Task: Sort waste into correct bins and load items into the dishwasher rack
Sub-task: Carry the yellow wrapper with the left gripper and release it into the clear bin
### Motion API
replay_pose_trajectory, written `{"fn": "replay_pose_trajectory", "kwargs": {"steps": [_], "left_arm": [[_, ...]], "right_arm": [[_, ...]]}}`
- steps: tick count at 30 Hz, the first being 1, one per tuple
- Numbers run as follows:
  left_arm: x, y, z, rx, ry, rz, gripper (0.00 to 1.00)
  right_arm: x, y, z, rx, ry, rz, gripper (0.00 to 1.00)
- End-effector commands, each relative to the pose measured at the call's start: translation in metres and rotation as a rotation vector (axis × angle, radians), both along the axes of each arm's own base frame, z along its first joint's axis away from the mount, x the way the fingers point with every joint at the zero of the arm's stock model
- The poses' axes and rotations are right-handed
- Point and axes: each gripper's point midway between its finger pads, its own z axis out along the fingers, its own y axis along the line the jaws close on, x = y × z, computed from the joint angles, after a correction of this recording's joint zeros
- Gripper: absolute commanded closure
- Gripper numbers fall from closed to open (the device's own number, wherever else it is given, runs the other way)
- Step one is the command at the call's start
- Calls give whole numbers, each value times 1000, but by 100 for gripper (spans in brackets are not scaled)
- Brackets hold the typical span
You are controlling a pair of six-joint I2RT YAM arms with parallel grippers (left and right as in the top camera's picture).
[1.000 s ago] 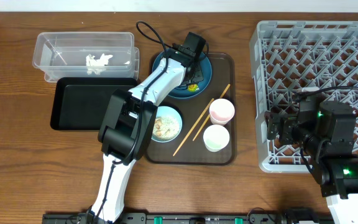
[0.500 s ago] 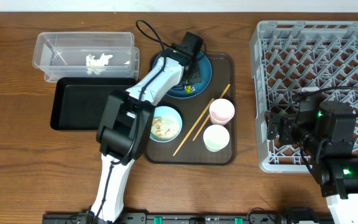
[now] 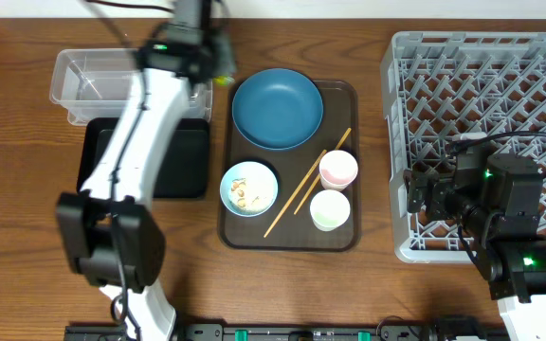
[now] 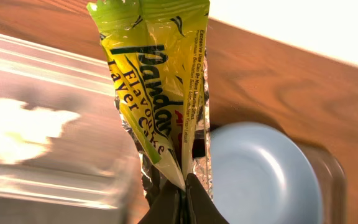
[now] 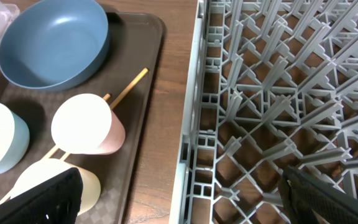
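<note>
Since the yellow-green snack wrapper (image 4: 160, 93) is waste bound for a bin, the left fingers (image 4: 184, 198) clench one end, holding it aloft at 3 o'clock of the clear tub (image 3: 76, 68). The right fingers (image 3: 415, 197) wait spread and empty over the 8 o'clock side of the dishwasher rack (image 3: 500, 85).

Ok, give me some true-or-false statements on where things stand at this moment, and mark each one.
1. The left hand pinches the snack wrapper. True.
2. The dark-blue plate sits in the rack. False: it lies on the brown tray, and no dish shows in the rack.
3. The light-blue bowl holds food bits. True.
4. The right hand grips the pink cup. False: the hand is open and holds nothing; the cup is on the tray.
</note>
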Motion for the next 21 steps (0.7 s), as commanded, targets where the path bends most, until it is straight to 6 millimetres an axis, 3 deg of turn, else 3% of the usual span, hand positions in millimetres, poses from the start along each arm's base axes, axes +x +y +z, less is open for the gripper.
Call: {"fn": "replay_pose_trajectory", "kwargs": {"steps": [1,5,8,18,20,21], "left_arm": [[5,45,-8,30,20,73,94],[7,85,-22,31,50,148,94],[8,102,-32,31,68,181,94],[14,113,-57,32,103,202,90],[14,113,-56,32,100,202,83],[14,113,-56,32,100,202,74]], "right_arm": [[2,2,10,10,-24,4,1],[2,2,10,10,-24,4,1],[2,2,10,10,-24,4,1],[1,2,9,9,-21,4,1],[1,2,9,9,-20,4,1],[1,2,9,9,-20,4,1]]}}
